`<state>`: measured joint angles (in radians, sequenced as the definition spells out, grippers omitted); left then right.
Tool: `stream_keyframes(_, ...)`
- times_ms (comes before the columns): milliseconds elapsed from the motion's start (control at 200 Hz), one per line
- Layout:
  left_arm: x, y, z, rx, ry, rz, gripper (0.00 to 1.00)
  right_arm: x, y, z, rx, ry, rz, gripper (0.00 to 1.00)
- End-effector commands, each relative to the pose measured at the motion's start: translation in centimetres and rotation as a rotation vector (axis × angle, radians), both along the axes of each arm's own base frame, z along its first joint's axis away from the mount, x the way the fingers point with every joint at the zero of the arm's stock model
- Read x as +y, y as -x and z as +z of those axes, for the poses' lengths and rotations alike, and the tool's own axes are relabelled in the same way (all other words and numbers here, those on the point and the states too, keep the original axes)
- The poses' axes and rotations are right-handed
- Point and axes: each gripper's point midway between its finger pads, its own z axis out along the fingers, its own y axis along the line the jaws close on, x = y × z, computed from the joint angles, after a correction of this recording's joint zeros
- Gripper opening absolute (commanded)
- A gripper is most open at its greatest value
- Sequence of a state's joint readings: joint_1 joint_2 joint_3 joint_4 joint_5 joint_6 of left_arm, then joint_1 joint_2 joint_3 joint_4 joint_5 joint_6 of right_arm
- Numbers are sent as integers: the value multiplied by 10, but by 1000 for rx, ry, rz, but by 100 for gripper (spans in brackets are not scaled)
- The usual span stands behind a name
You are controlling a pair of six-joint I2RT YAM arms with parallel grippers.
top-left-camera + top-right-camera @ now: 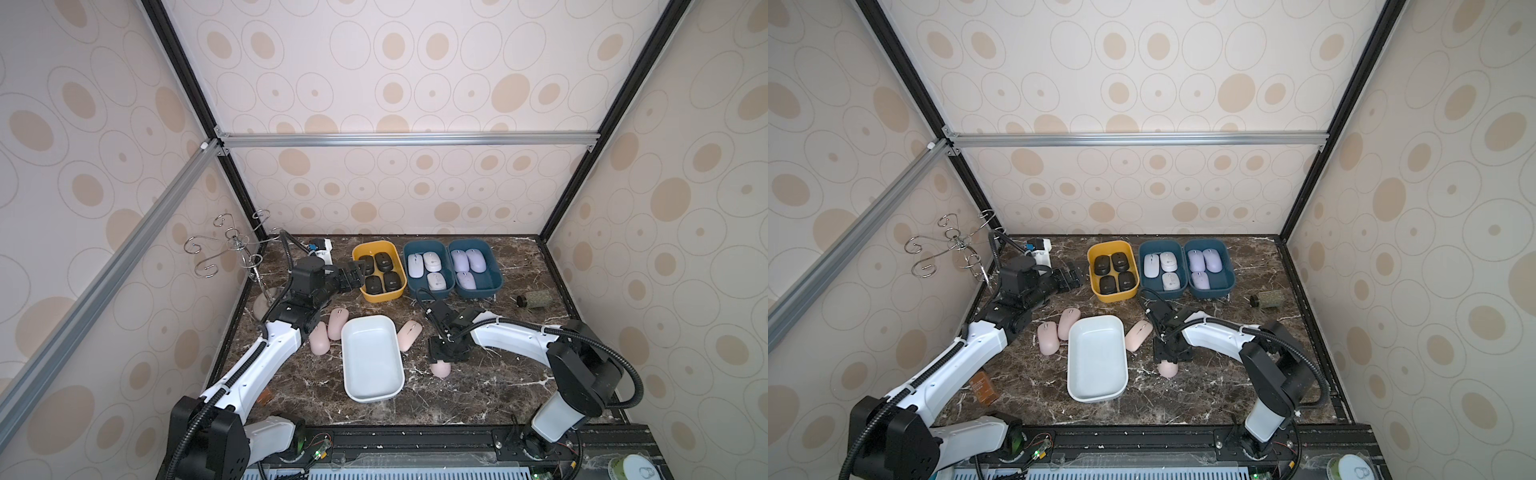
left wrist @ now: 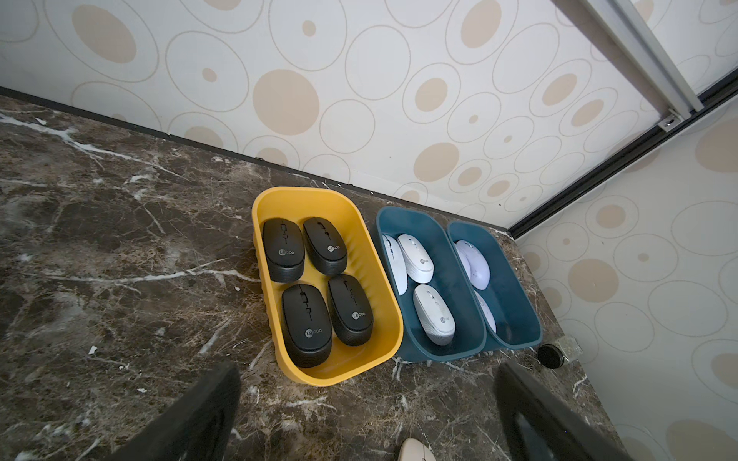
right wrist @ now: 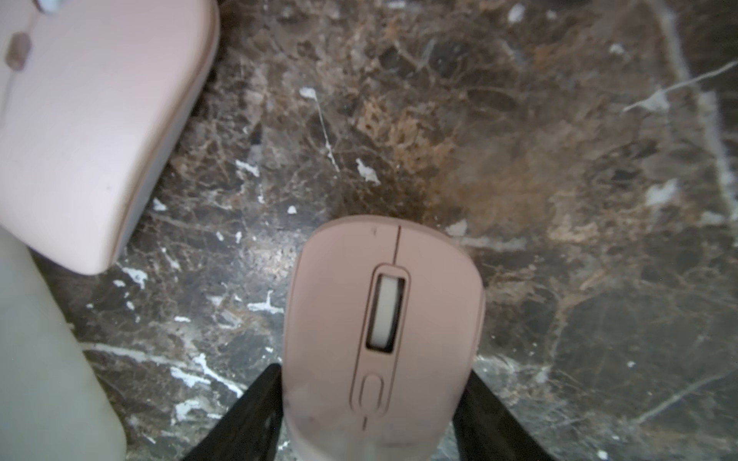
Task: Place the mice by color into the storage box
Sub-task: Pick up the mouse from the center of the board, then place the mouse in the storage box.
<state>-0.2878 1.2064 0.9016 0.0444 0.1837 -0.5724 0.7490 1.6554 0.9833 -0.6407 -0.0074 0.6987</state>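
Pale pink mouse (image 3: 383, 303): flat on the marble table (image 3: 559, 159), between the right gripper (image 3: 373, 369) fingers, which stand close along both flanks (whether they actually pinch cannot be told). Long axis runs front to back; wheel end toward the blue bins (image 1: 424, 293). Just beside it: second pink mouse (image 1: 409, 336), then the white tray (image 1: 370, 361). Left gripper (image 2: 367, 369): jaws wide apart, holding nothing, near the yellow bin (image 2: 383, 311) of black mice (image 2: 305, 323).
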Motion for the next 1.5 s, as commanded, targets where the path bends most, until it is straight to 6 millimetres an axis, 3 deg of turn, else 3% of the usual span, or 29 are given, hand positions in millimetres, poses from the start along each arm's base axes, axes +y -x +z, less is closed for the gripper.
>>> stream_keyframes(0, 2, -3, 9, -27, 15, 7, 100, -9, 2, -8, 9, 48, -5, 63)
stream_keyframes(120, 3, -3, 11, -32, 12, 10, 100, -13, -1, -8, -15, 69, 20, 62)
stream_keyframes(185, 4, -3, 9, -28, 7, 15, 100, -13, -3, -3, -17, 83, 31, 57)
stream_keyframes(505, 5, -3, 10, -33, 8, 25, 100, 4, -20, 58, -189, 58, 93, 54)
stream_keyframes(685, 8, -4, 9, -32, -4, 37, 100, 38, -24, 80, -225, -8, 142, 54)
stream_keyframes(875, 30, -8, 7, -16, -25, 132, 100, 116, -17, 110, -251, -159, 266, 54)
stream_keyframes(1010, 61, -12, 3, 6, 0, 249, 100, 169, -4, 96, -179, -239, 308, 54)
stream_keyframes(1116, 76, -13, 4, 0, 20, 294, 100, 198, -2, 79, -134, -288, 291, 54)
stream_keyframes(1286, 83, -12, 7, -24, 27, 314, 100, 225, -8, 54, -133, -300, 254, 53)
stream_keyframes(1491, 78, -13, 5, -22, 48, 289, 100, 238, -26, 32, -160, -277, 179, 53)
